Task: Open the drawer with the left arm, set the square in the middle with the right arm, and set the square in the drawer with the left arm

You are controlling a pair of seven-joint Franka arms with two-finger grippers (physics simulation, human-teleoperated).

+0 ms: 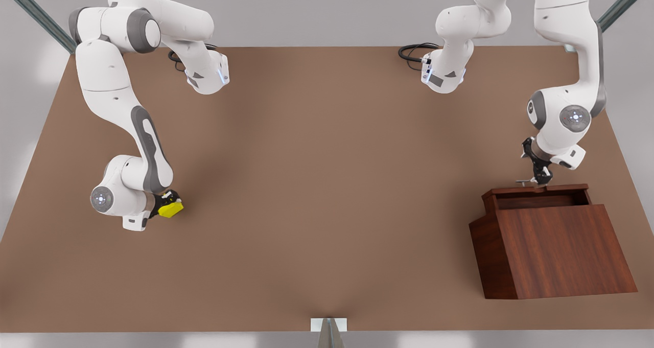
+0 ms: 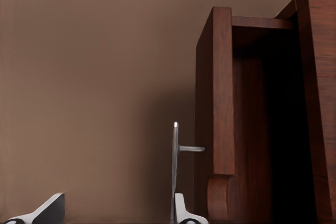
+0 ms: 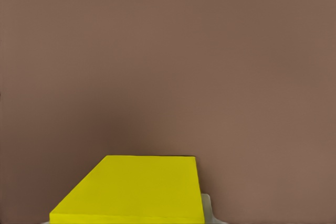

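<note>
The drawer (image 1: pixel 541 201) stands pulled out of the top of the wooden cabinet (image 1: pixel 562 251) at the front view's right. My left gripper (image 1: pixel 540 177) hangs at its silver handle (image 1: pixel 526 182). In the left wrist view the gripper (image 2: pixel 115 214) is open, with the handle (image 2: pixel 175 171) just inside one fingertip (image 2: pixel 181 211) and the drawer front (image 2: pixel 215 93) behind it. At the front view's left my right gripper (image 1: pixel 166 205) is shut on the square (image 1: pixel 171 208), a yellow cube (image 3: pixel 131 190), low over the brown tabletop.
The brown table (image 1: pixel 327 184) stretches wide between the two arms. Both arm bases with black cables (image 1: pixel 414 51) stand along the far edge. The cabinet sits close to the table's right edge in the front view.
</note>
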